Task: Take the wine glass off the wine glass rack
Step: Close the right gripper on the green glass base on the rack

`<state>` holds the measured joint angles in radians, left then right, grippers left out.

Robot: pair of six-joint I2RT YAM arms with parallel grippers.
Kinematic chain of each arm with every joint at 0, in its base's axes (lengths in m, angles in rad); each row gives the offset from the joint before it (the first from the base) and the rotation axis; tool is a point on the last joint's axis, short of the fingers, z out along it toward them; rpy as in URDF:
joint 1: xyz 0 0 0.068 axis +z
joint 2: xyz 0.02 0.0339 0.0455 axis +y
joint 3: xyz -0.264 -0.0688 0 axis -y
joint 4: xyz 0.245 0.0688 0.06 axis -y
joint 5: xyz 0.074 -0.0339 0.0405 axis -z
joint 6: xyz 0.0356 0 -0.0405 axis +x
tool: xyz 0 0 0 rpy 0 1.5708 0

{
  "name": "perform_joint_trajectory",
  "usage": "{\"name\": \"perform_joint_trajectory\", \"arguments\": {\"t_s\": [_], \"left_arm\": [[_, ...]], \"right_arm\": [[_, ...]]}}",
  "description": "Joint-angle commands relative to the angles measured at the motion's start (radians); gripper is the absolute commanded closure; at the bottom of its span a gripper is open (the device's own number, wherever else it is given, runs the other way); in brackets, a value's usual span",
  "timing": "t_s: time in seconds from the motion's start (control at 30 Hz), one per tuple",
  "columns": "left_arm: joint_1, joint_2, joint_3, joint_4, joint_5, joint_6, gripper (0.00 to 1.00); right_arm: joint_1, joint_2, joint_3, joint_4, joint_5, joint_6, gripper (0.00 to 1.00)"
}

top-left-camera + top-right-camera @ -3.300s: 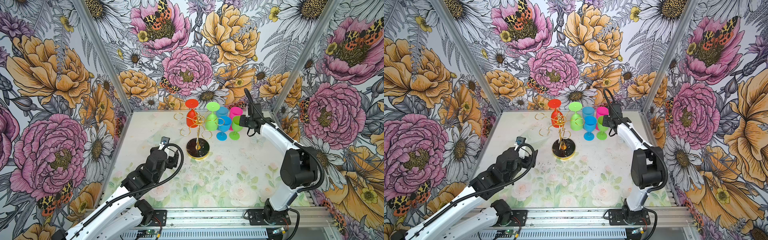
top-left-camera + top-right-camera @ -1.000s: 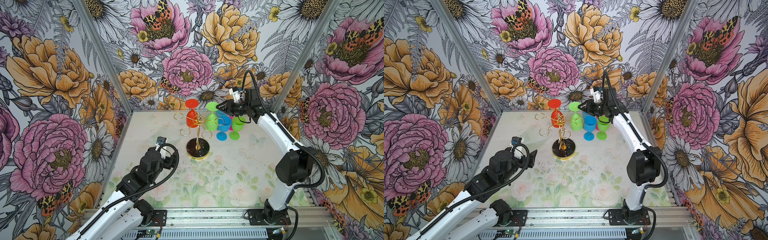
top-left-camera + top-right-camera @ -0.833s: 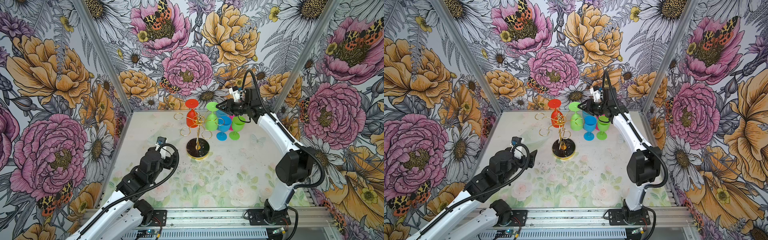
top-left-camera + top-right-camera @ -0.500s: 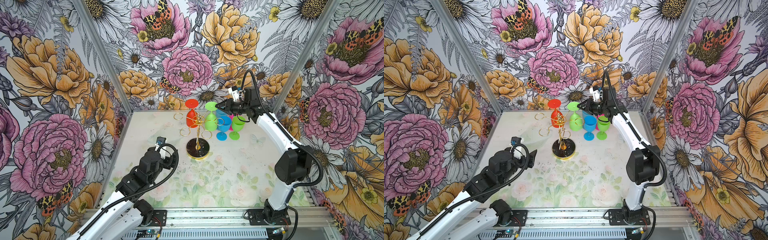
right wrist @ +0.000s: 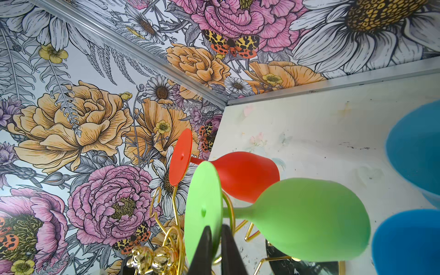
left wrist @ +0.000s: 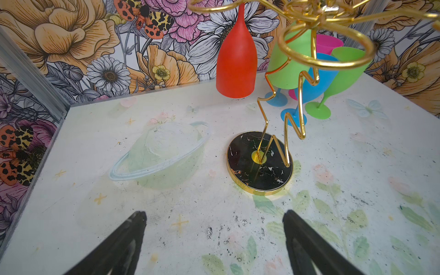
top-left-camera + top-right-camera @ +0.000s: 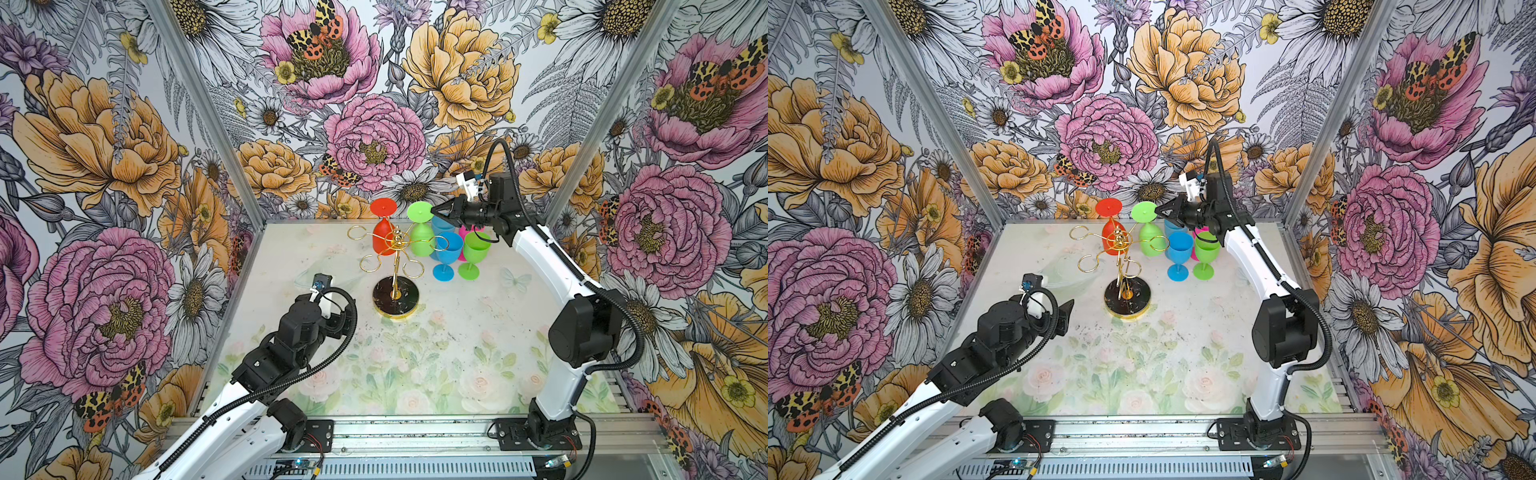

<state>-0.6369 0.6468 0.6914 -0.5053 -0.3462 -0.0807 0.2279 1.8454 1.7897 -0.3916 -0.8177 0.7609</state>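
Observation:
The gold wire wine glass rack [image 7: 398,266] stands on its round black base [image 7: 1127,301] near the back middle of the table. Two glasses hang upside down from its loops: a green wine glass [image 7: 422,245] and a red one [image 7: 383,241]. My right gripper [image 5: 215,229] is shut on the rim of the green glass's round foot [image 5: 202,209], level with the rack's top, as both top views show [image 7: 1157,212]. My left gripper [image 6: 214,216] is open and empty, well above the table in front-left of the rack base [image 6: 259,162].
Several glasses stand upright just right of the rack, under my right arm: a blue one [image 7: 449,253], a green one [image 7: 473,253] and a pink one [image 7: 463,232] behind. The back wall is close behind the rack.
My right gripper rose from beside the standing glasses, moved left to the rack's top and closed on the green glass's foot. The left arm has barely shifted.

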Motion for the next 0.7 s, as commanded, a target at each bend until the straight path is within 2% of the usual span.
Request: {"name": "perform_joint_trajectory", "arguments": {"t_s": [0.0, 0.5, 0.67], "left_arm": [[0.009, -0.011, -0.013, 0.009, 0.003, -0.019, 0.08], [0.008, -0.010, -0.014, 0.008, 0.000, -0.019, 0.08], [0.008, -0.010, -0.014, 0.008, -0.002, -0.019, 0.08]], "right_arm": [[-0.004, -0.001, -0.009, 0.054, -0.031, 0.020, 0.91], [-0.004, -0.030, -0.042, 0.116, -0.070, 0.063, 1.00], [-0.006, -0.039, -0.046, 0.128, -0.077, 0.072, 1.00]]}}
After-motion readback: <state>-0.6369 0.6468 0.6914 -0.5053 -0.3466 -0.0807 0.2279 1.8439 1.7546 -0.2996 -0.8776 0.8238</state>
